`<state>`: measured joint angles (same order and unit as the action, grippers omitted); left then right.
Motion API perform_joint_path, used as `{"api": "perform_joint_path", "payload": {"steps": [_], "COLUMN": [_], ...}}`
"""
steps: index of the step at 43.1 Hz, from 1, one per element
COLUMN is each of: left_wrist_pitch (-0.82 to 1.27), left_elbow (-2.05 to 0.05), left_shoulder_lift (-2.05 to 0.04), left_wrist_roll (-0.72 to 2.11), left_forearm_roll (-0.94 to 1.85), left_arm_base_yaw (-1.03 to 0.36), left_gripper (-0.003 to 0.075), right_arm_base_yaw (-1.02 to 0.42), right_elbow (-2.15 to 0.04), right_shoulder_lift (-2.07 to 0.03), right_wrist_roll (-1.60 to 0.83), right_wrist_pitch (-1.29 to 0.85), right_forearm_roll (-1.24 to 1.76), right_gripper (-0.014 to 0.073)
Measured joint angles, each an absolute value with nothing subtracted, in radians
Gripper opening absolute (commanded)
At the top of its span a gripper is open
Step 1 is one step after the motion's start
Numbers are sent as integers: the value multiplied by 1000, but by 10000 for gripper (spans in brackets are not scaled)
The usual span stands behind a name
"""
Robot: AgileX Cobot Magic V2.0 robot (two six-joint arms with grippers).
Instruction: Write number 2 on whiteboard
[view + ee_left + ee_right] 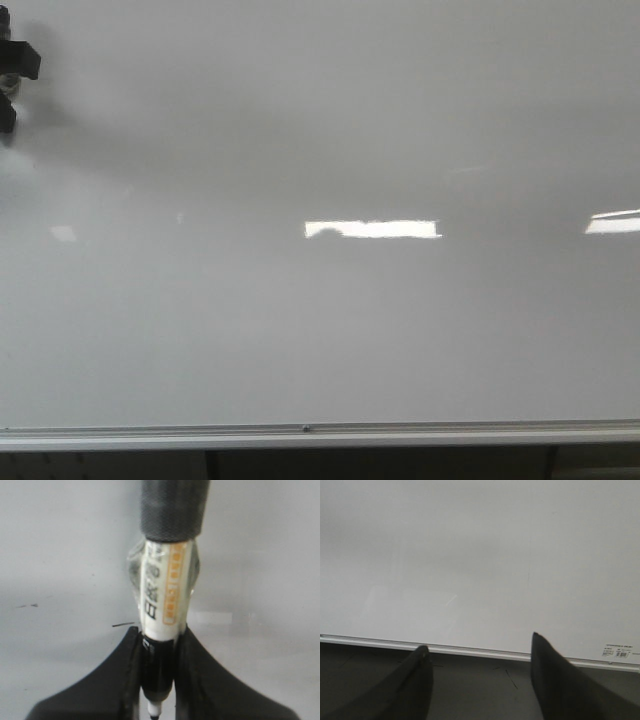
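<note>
Whiteboard (320,330) fills the front view, silver frame strip (320,436) along its near edge. Surface bare in this view apart from bright light reflections; no number 2 on it anywhere, so the digit is not yet written.

Left gripper (157,680) clenched on a marker (162,605): white label with orange band, black lower barrel, dark cap or grip sleeve at the far end. Both fingers press the barrel from either side. Marker's long axis runs straight along the gripper's line, tip at the very bottom of the wrist view, partly cut off; cannot tell if it touches the board. A short dark stroke (122,625) and a fainter fleck lie on the board just beside the left finger; too small to read as part of a digit.

In the front view, the left arm shows only as a dark piece (15,75) at the far left corner.

Right gripper (480,652) spread wide, holding nothing, hanging over the frame strip at the board's edge.

Judgement: left arm does the writing. Open board lies to the right of and nearer than the marker; tip must meet the surface, barrel steep to it.
</note>
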<state>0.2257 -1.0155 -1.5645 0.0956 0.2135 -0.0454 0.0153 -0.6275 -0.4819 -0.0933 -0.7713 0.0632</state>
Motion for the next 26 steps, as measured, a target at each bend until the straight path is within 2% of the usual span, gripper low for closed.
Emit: {"api": "perform_joint_path", "payload": {"steps": [6,18,26], "left_wrist_pitch": [305,705,879], "left_elbow": [-1031,-1171,-1208], "left_shoulder_lift": [-1533,-1432,-1395], "left_wrist_roll": [98,175,299], "left_forearm_roll": [194,166,161], "left_arm_base_yaw": [-45,-54,-119], "left_gripper": [-20,-20,-20], "right_arm_base_yaw": [15,15,15], "right_elbow": [-628,-640,-690], "right_shoulder_lift": [-482,-543,-645], "right_wrist_roll": [-93,-93,-93], "right_wrist_pitch": [-771,-823,-887], "right_forearm_roll": [63,71,96], "right_gripper": [458,458,458]}}
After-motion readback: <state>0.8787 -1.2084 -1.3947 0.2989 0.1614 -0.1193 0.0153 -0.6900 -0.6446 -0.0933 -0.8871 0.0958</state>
